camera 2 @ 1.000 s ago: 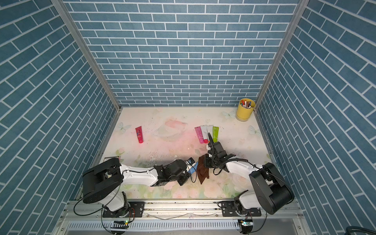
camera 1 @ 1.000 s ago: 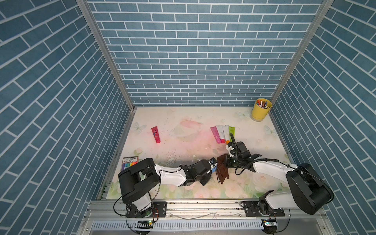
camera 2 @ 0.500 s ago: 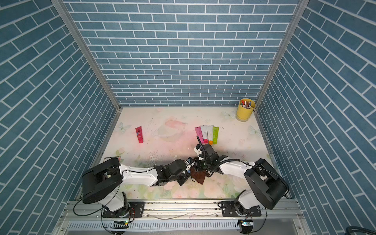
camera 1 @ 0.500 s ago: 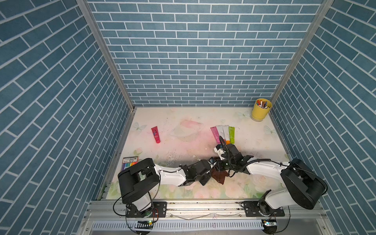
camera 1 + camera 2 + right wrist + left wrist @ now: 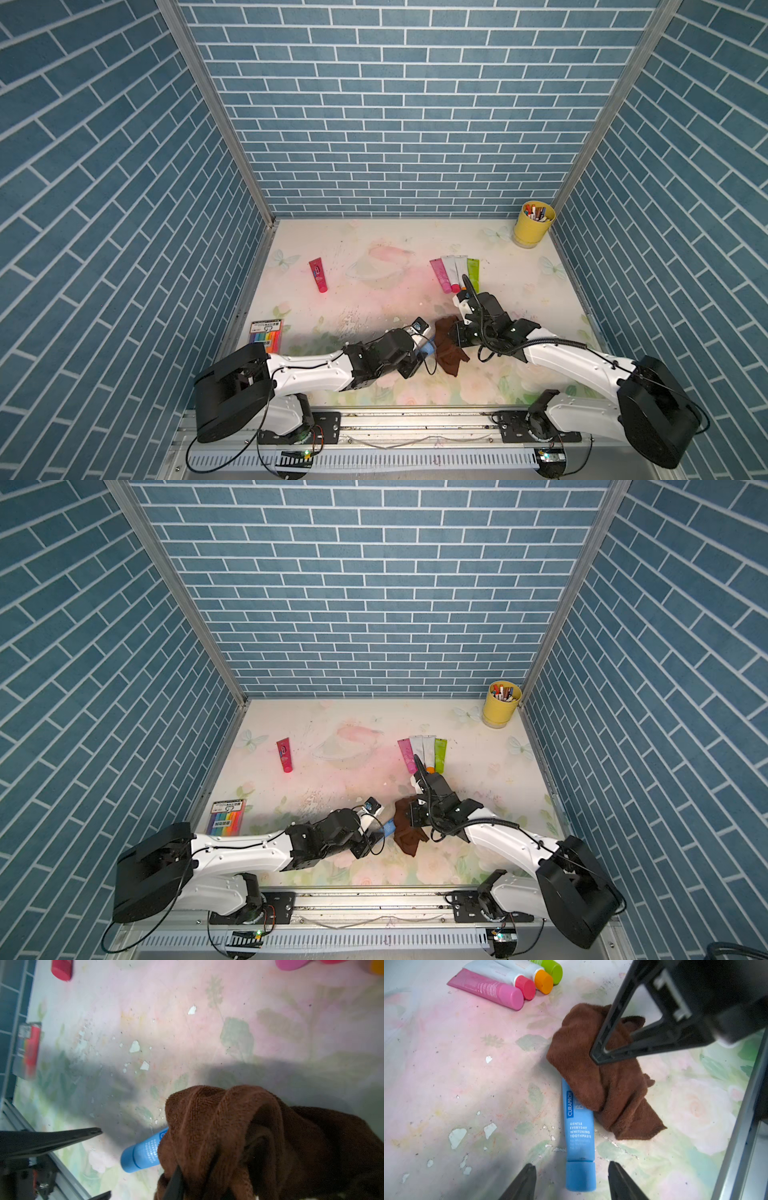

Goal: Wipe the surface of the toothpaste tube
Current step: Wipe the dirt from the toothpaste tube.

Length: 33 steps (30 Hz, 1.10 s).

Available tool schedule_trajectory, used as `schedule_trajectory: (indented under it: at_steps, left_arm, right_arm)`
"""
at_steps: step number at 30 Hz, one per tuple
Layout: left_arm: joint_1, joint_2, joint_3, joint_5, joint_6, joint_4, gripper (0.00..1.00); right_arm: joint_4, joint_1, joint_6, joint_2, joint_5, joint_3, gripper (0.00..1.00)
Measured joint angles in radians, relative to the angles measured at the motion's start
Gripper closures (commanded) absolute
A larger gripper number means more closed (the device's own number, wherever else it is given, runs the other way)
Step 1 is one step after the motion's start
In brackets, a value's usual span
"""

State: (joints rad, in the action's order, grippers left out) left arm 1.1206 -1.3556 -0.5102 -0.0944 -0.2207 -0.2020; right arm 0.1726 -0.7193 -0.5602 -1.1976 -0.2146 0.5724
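- Blue plastic toothpaste tube flat on floral tabletop, far end under crumpled brown cloth.
- Left gripper wide, straddling cap, no contact.
- Right gripper buried in cloth; cannot tell grip.

Worn floral tabletop. Laid on it: red tube, row of four tubes, yellow pen cup, marker pack, blue toothpaste tube, brown cloth.
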Motion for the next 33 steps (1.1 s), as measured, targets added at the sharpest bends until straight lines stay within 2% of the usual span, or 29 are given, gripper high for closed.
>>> schedule_trajectory:
  at_steps: [8,15,20,22,24,27,33]
  left_arm:
    - [-0.003,-0.101,0.010,0.052,-0.003,-0.028,0.39]
    - [-0.004,-0.150,-0.005,0.076,0.000,-0.035,0.64]
    - [-0.005,-0.175,-0.027,0.089,0.003,-0.039,0.71]
    - [-0.005,-0.185,-0.037,0.089,0.004,-0.039,0.75]
    - [-0.008,-0.196,-0.047,0.089,0.003,-0.038,0.80]
    - [-0.010,-0.204,-0.055,0.087,0.003,-0.037,0.85]
    - [-0.010,-0.204,-0.056,0.086,0.003,-0.035,0.90]
  right_arm:
    - [-0.002,-0.014,-0.001,0.033,-0.031,-0.035,0.47]
    - [-0.062,-0.054,-0.002,-0.062,-0.043,-0.052,0.46]
    - [-0.109,-0.089,-0.008,-0.129,-0.044,-0.047,0.47]
    - [-0.117,-0.101,-0.010,-0.148,-0.040,-0.039,0.54]
    - [-0.120,-0.111,-0.012,-0.166,-0.031,-0.029,0.70]
    - [-0.121,-0.121,-0.021,-0.187,-0.027,-0.013,0.84]
    - [-0.119,-0.141,-0.016,-0.182,-0.015,-0.004,0.95]
